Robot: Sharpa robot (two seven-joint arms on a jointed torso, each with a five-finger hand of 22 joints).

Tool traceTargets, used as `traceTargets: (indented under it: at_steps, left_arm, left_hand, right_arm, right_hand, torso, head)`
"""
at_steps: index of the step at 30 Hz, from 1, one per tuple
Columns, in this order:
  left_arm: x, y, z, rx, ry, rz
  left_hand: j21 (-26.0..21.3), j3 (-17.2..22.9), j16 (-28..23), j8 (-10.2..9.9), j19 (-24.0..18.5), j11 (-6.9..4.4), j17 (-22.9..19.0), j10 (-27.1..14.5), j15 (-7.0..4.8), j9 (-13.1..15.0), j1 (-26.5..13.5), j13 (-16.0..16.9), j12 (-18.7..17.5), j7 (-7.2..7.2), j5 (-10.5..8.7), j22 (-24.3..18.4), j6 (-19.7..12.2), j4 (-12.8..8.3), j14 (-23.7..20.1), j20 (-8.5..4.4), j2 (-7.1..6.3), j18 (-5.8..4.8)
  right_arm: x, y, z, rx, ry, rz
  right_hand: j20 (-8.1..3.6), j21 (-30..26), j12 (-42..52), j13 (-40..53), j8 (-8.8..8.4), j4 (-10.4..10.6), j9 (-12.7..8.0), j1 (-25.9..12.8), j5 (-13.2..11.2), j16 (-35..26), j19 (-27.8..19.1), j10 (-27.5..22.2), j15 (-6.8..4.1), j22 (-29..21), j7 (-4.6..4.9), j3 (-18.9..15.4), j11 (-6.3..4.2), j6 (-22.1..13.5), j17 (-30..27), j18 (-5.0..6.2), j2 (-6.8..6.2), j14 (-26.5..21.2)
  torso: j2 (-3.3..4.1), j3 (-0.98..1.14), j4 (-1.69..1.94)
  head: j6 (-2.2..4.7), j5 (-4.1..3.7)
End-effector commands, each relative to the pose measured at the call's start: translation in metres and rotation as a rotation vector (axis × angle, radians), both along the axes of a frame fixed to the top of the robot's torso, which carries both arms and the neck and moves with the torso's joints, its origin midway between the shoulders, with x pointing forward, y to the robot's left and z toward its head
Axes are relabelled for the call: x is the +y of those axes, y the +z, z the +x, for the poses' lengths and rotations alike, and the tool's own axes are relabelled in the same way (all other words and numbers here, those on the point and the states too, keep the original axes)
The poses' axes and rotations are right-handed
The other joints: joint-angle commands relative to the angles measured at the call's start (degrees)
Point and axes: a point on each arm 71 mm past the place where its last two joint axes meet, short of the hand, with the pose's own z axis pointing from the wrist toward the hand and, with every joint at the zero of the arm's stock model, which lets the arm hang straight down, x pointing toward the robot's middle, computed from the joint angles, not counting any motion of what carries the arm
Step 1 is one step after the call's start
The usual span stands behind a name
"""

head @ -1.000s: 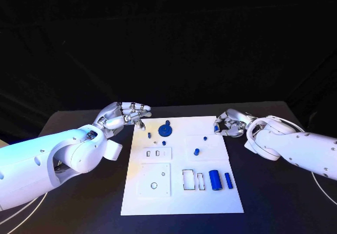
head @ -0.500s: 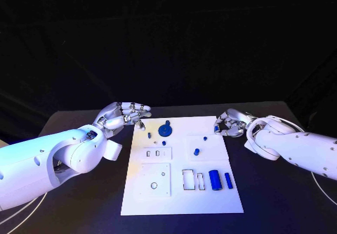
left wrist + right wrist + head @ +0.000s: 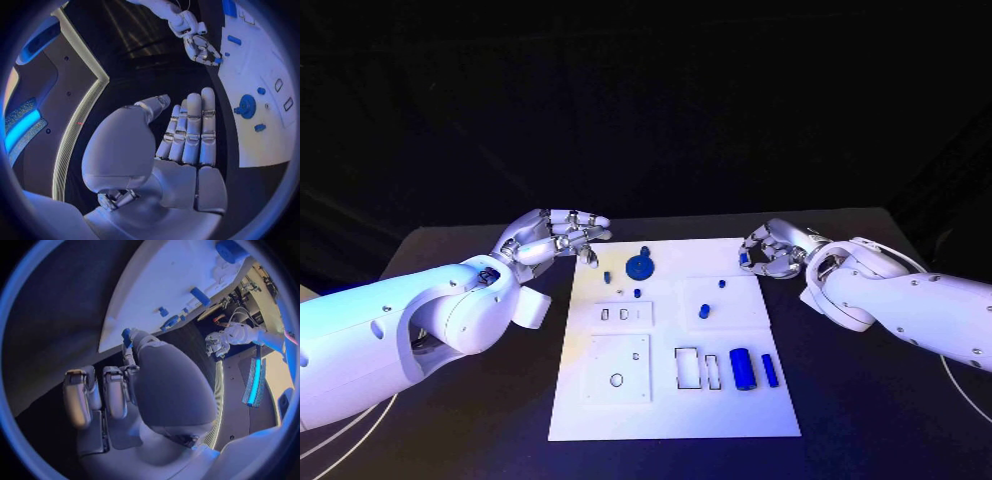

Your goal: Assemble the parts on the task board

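The left hand hovers just off the board's far left corner, holding nothing, its fingers straight and side by side in the left wrist view, the thumb standing a little apart.

The board lies flat mid-table. Going across it: a small peg near the left hand, then a round disc with a stub on top, and a tiny piece below it. Further right, two small pegs sit on a raised square. Near the front, a cylinder and a slimmer bar lie beside empty rectangular slots.

The right hand is at the board's far right edge, fingers curled in, pinching a small blue part between its fingertips.

These parts look like hard, light plastic: stiff and not fragile, but smooth and small, so likely to slip or roll. I judge the cylinder is best taken across its middle from above, the disc by its rim or stub, and the pegs in a fingertip pinch on their sides.
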Motion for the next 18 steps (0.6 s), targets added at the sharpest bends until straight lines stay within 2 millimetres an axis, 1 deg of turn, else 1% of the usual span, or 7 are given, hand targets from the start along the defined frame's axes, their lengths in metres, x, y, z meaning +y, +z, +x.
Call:
traceTargets:
  at_steps: [1,4,8,10,13,16,18]
  left_arm:
    - [-0.002,0.001,0.000,-0.002,-0.020,-0.004]
    - [-0.002,0.001,0.000,-0.001,-0.019,-0.003]
    - [-0.002,0.001,0.000,-0.001,-0.019,-0.003]
    - [-0.002,0.001,0.000,-0.002,-0.019,-0.003]
    - [-0.003,0.001,0.001,-0.002,-0.020,-0.004]
    - [-0.004,0.001,0.001,-0.002,-0.021,-0.004]
    - [-0.004,0.001,0.001,-0.002,-0.021,-0.004]
  left_hand:
    - [0.2,0.3,0.3,0.2,-0.5,-0.11,0.0,0.0,0.06,0.0,0.7,0.1,0.1,-0.04,0.02,0.0,-0.1,0.1,-0.2,0.08,0.00,0.29]
    - [0.2,0.3,0.3,0.2,-0.5,-0.11,0.0,0.0,0.06,0.0,0.7,0.1,0.1,-0.04,0.02,0.0,-0.1,0.1,-0.2,0.08,0.00,0.29]
    - [0.2,0.3,0.3,0.2,-0.5,-0.11,0.0,0.0,0.06,0.0,0.7,0.1,0.1,-0.04,0.02,0.0,-0.1,0.1,-0.2,0.08,0.00,0.29]
    - [0.2,0.3,0.3,0.2,-0.5,-0.11,0.0,0.0,0.06,0.0,0.7,0.1,0.1,-0.04,0.02,0.0,-0.1,0.1,-0.2,0.08,0.00,0.29]
    - [0.2,0.3,0.3,0.2,-0.5,-0.11,0.0,0.0,0.06,0.0,0.7,0.1,0.1,-0.04,0.02,0.0,-0.1,0.1,-0.2,0.08,0.00,0.29]
    - [0.4,0.4,0.4,0.2,-0.6,-0.11,-0.1,0.0,0.06,0.1,0.8,0.1,0.1,-0.05,-0.01,0.2,-0.1,0.0,-0.3,0.08,0.02,0.29]
    - [0.4,0.4,0.4,0.2,-0.6,-0.11,-0.1,0.0,0.06,0.1,0.8,0.1,0.1,-0.05,-0.01,0.2,-0.1,0.0,-0.3,0.08,0.02,0.29]
  right_arm:
    - [0.005,0.012,-0.002,-0.028,-0.080,0.012]
    - [0.014,0.020,-0.006,-0.031,-0.082,0.026]
    - [0.037,0.030,-0.015,-0.027,-0.059,0.051]
    - [0.054,0.033,-0.021,-0.023,-0.031,0.060]
    - [0.079,0.037,-0.029,-0.026,0.017,0.068]
    - [0.103,0.037,-0.039,-0.038,0.069,0.065]
    - [0.118,0.035,-0.046,-0.038,0.101,0.060]
  right_hand:
    - [-0.27,0.3,-0.2,10.8,1.18,-0.1,0.9,-0.5,0.9,0.2,5.9,2.4,-0.22,15.1,0.10,0.6,-0.39,-0.2,15.1,-0.39,0.52,6.1]
    - [-0.25,0.3,-0.3,10.7,1.36,-0.3,1.0,-0.7,1.5,0.2,5.9,2.3,-0.19,15.1,0.09,0.9,-0.40,-0.3,15.1,-0.39,0.55,6.1]
    - [-0.23,0.3,-0.5,10.6,1.56,-0.4,1.1,-0.8,2.0,0.2,5.9,2.2,-0.17,15.1,0.08,1.2,-0.42,-0.3,15.1,-0.39,0.55,6.1]
    - [-0.22,0.3,-0.5,10.6,1.69,-0.7,1.2,-0.9,2.3,0.2,5.9,2.2,-0.17,15.1,0.06,1.5,-0.44,-0.4,15.1,-0.39,0.48,6.1]
    - [-0.22,0.3,-0.4,10.6,1.76,-0.8,1.3,-0.9,2.5,0.2,5.9,2.3,-0.17,15.1,0.05,1.6,-0.45,-0.4,15.1,-0.39,0.47,6.1]
    - [-0.22,0.3,-0.4,10.7,1.77,-0.8,1.3,-0.9,2.5,0.2,5.9,2.3,-0.17,15.1,0.05,1.6,-0.45,-0.4,15.1,-0.39,0.45,6.1]
    - [-0.22,0.3,-0.3,10.7,1.82,-0.9,1.3,-1.0,2.5,0.2,5.9,2.3,-0.17,15.1,0.06,1.6,-0.45,-0.4,15.1,-0.39,0.38,6.1]
  torso:
    - [-0.10,-0.06,-0.15]
    - [-0.13,-0.08,-0.16]
    - [-0.14,-0.12,-0.07]
    - [-0.13,-0.10,-0.07]
    - [-0.10,0.02,0.02]
    - [-0.12,-0.05,0.09]
    - [-0.07,-0.09,-0.01]
  head:
    - [-0.05,0.09]
    - [0.09,0.11]
    - [0.19,-0.05]
    - [0.23,0.03]
    - [0.29,0.10]
    - [0.31,0.07]
    - [0.37,0.21]
